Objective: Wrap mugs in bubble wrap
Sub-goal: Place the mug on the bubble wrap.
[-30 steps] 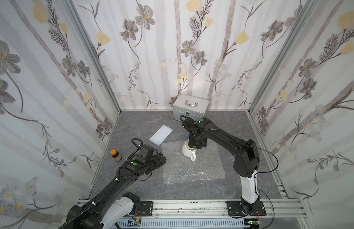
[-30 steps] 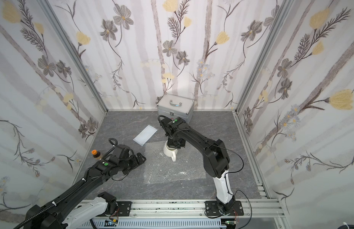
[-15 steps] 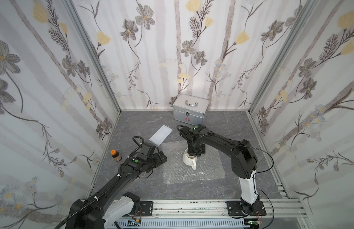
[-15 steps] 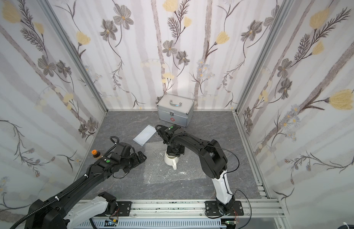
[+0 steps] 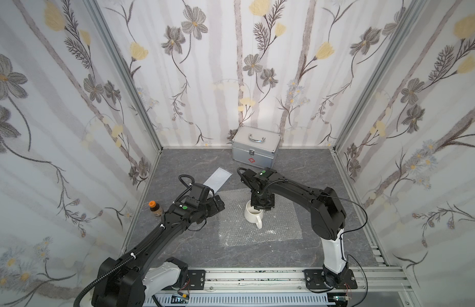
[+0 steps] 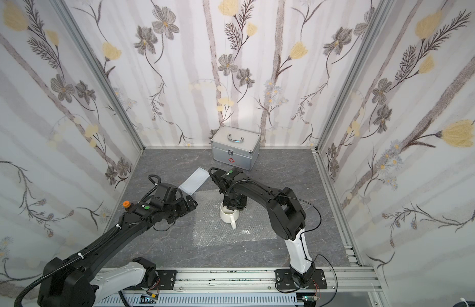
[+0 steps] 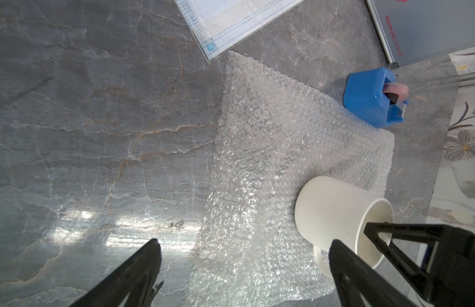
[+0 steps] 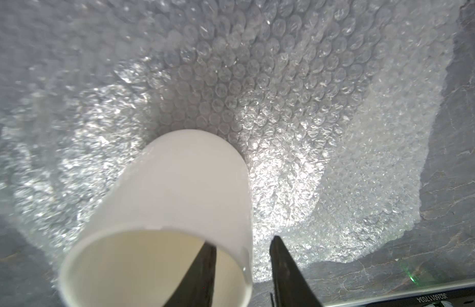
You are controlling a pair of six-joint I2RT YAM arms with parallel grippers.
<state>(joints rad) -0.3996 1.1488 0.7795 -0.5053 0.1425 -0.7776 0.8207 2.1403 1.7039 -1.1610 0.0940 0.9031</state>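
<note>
The left arm stretches low from the near rail, the left gripper [image 5: 217, 204] spread wide and holding nothing at the left edge of the bubble wrap [image 5: 278, 228]. Left of that arm stands a small brown bottle [image 5: 155, 208]. The clear, bubbly sheet lies flat on the grey marbled table [image 5: 310, 170], and the glossy white mug [image 5: 253, 215] stands upright on it, handle toward the front. The right arm bends down over the mug. The right gripper [image 8: 242, 241] is parted astride the rim, one finger inside, one outside, neither pressing the wall. Behind lie a flat white packet [image 5: 217, 178] and a shut metal case [image 5: 255, 148].
</note>
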